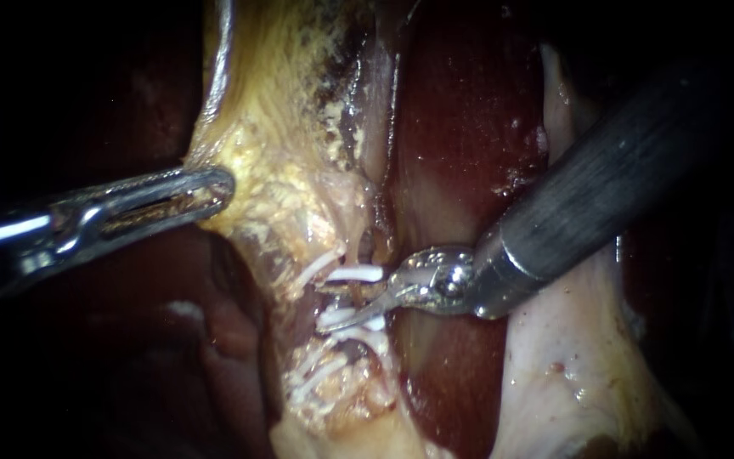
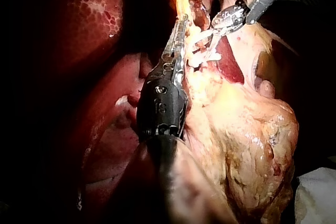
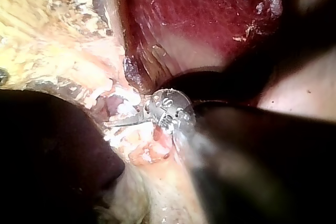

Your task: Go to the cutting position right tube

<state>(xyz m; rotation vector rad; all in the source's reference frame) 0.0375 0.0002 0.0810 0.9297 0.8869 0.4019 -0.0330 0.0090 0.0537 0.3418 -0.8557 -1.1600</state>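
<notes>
My right instrument (image 1: 346,297) comes in from the upper right, and its thin jaws stand open at the right tube (image 1: 361,248). One jaw lies by the upper white clip (image 1: 354,274), the other by the lower white clip (image 1: 333,319), with the tube stretch between them. More white clips (image 1: 312,374) sit on pale tissue just below. My left instrument (image 1: 211,191) is shut on the yellowish gallbladder tissue (image 1: 273,170) and holds it taut. The right wrist view shows one thin blade of my right instrument (image 3: 128,120) against the clipped tissue.
Dark red liver (image 1: 460,127) lies behind and to the right of the tubes. A pale fatty fold (image 1: 571,357) runs under the right instrument's shaft. In the left wrist view bulky pale fatty tissue lies beside my left instrument (image 2: 178,30).
</notes>
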